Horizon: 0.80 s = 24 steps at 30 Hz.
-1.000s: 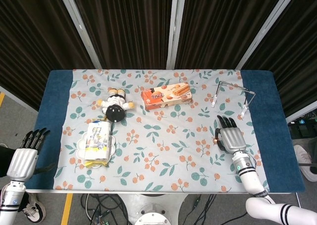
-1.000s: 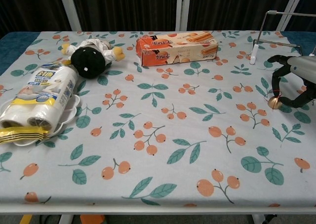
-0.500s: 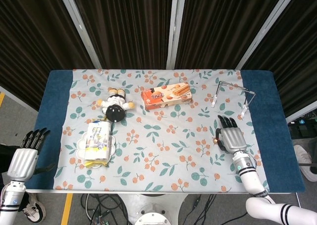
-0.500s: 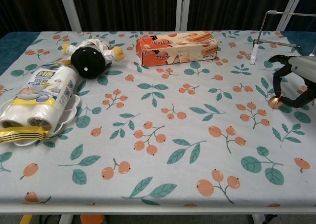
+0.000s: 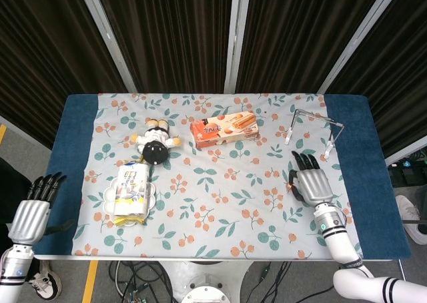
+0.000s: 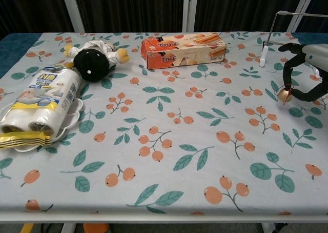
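Note:
My right hand (image 5: 312, 184) hovers over the right side of the floral tablecloth (image 5: 227, 203), just in front of a wire stand (image 5: 313, 126). In the chest view the right hand (image 6: 306, 71) pinches a small golden ball (image 6: 284, 95) between its curved fingertips, and the ball hangs clear of the cloth. My left hand (image 5: 30, 209) hangs beyond the table's left front corner with fingers stretched out and nothing in it. The chest view does not show it.
An orange biscuit box (image 5: 223, 129) lies at the back centre. A black-and-white plush doll (image 5: 155, 143) lies to its left. A wrapped yellow-and-white packet (image 5: 131, 193) rests on a white plate (image 5: 155, 197) at the front left. Blue table edges (image 5: 73, 149) flank the cloth.
My right hand has risen a little and drawn back toward the wire stand, carrying the golden ball up off the cloth. My left hand has barely shifted.

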{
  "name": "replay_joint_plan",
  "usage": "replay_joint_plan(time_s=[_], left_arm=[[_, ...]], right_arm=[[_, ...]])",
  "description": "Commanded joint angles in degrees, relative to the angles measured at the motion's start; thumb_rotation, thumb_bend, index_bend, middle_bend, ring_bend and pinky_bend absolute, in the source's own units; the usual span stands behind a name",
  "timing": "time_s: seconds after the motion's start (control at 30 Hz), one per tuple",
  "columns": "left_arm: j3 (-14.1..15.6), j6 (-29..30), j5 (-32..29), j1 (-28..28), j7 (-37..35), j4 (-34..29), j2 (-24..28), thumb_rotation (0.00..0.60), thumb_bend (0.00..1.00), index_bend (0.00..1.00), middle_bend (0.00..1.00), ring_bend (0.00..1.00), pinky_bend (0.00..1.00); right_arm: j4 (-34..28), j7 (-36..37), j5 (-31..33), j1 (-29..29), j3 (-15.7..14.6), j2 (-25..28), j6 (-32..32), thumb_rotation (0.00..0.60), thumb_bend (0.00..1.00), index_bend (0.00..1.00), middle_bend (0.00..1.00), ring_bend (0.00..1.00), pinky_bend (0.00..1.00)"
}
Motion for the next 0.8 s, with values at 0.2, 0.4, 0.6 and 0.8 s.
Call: replay_joint_plan(time_s=[0.2,0.4,0.6,0.8], left_arm=[[-0.04,0.38,0.20,0.09,-0.25,-0.13,-0.02,0.600,0.04,0.04,0.03,0.00,0.02],[-0.09,0.14,0.04,0.03,-0.15,0.05,-0.16,0.600,0.04,0.04,0.03,0.00,0.02],[0.09,-0.53,-0.07,-0.13,0.13,0.03,-0.43,0.600,0.04,0.04,0.03,0.00,0.02],[-0.12,-0.74,-0.66,-0.04,-0.34,0.36,-0.48,0.600,0.03,0.04,0.03,0.00,0.02]], right_arm=[[-13.79,-0.42,-9.58,-1.14,0.03,7.70,5.54,0.600,0.34,0.63,0.06,0.00,0.00],[-11.04,-5.18,-6.74,-1.97,0.89,7.38,8.31,0.600,0.34,0.64,0.06,0.00,0.00],[-10.85,-5.46,-8.05,-1.47,-0.37,6.27,6.75,0.600,0.34,0.65,0.05,0.00,0.00],[-11.74,-5.42,-7.31,-1.71,-1.12,6.50,5.76,0.600,0.34,0.66,0.06,0.00,0.00]])
